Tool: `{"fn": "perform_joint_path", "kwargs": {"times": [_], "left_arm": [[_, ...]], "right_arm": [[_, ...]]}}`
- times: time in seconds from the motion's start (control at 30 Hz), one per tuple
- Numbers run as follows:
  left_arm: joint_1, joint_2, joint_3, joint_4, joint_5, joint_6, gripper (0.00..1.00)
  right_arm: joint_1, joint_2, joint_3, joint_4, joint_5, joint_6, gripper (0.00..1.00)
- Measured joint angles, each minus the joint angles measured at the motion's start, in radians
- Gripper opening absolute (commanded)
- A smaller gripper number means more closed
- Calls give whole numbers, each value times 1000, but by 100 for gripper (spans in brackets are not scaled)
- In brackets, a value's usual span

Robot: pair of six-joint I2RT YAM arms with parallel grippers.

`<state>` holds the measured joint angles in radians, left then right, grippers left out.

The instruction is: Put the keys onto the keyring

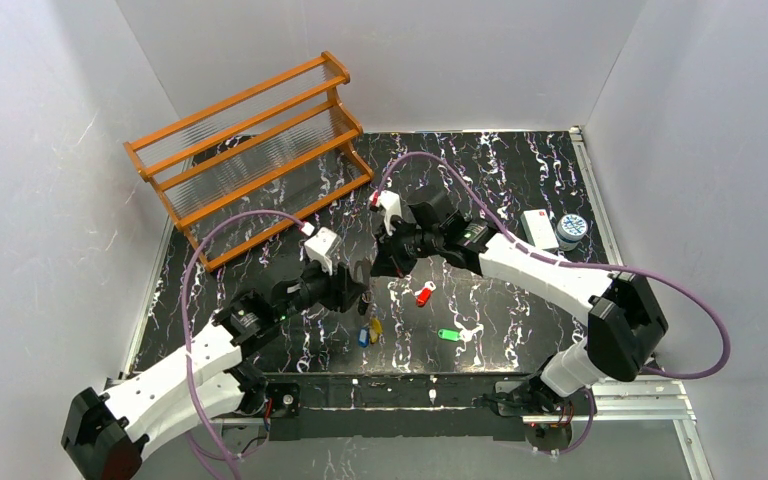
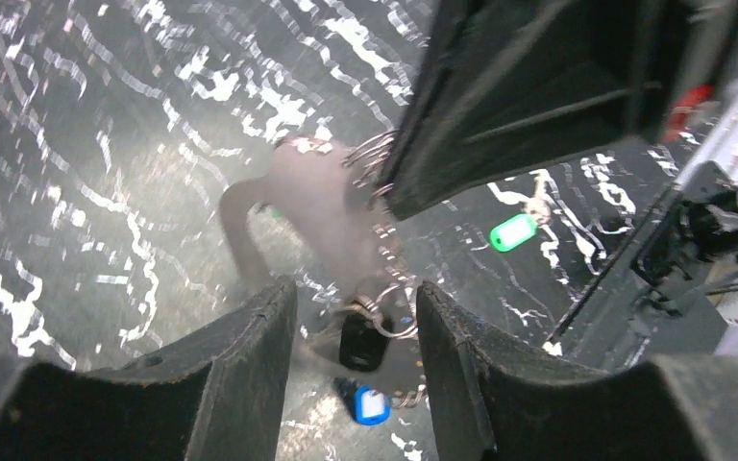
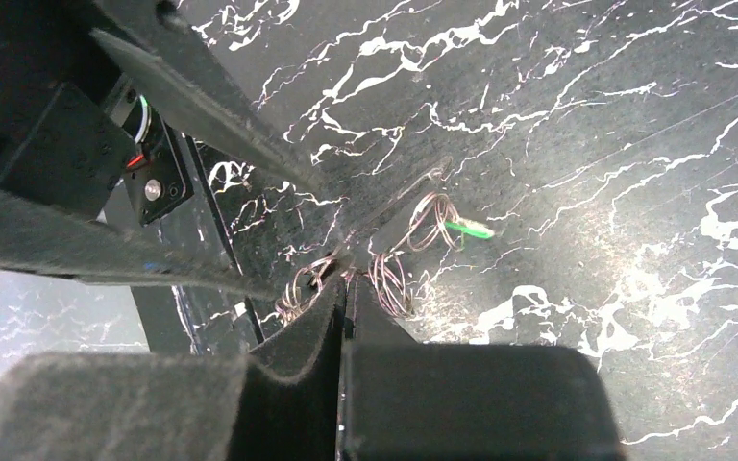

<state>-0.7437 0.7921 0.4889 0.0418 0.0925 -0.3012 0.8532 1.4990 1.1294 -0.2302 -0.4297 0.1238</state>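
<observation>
Top external view, entries left to right.

1. Wooden rack: far-left corner of the bench, well apart from the work. No obstruction.
2. Left claw: fingers apart. A dark tag and its wire rings sit in the gap, and neither pad visibly touches them.
3. Blue key and yellow key: side by side, just below the left claw.
4. Right claw: closed, pinching a cluster of thin wire loops at its tips. In the left wrist view a pale, blurred loop hangs from those tips. I take it to be the keyring, held above the bench at centre.
5. Red key and green key: loose on the bench, apart from each other, not yet on the keyring.
6. White box and round tub: right edge, clear of the work.

Step, as I judge it: passing the keyring, claw to claw.

Next move calls for drawing the left claw clear of the keyring.

Hindrances: the claws crowd each other, and the tangled wire rings hide the grip.
</observation>
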Motion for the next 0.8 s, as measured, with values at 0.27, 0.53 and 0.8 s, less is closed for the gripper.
{"fn": "perform_joint_path", "kwargs": {"times": [0.27,0.53,0.8], "left_arm": [[0,-54,-27,106,151,124,46],[0,-101,-83,185,185,162,46],[0,-108,-139,250,181,133,46]], "right_arm": [[0,-8,-40,3,-27,-25,1],[0,23,-99,72,-52,-19,1],[34,96,-130,133,-15,2,1]]}}
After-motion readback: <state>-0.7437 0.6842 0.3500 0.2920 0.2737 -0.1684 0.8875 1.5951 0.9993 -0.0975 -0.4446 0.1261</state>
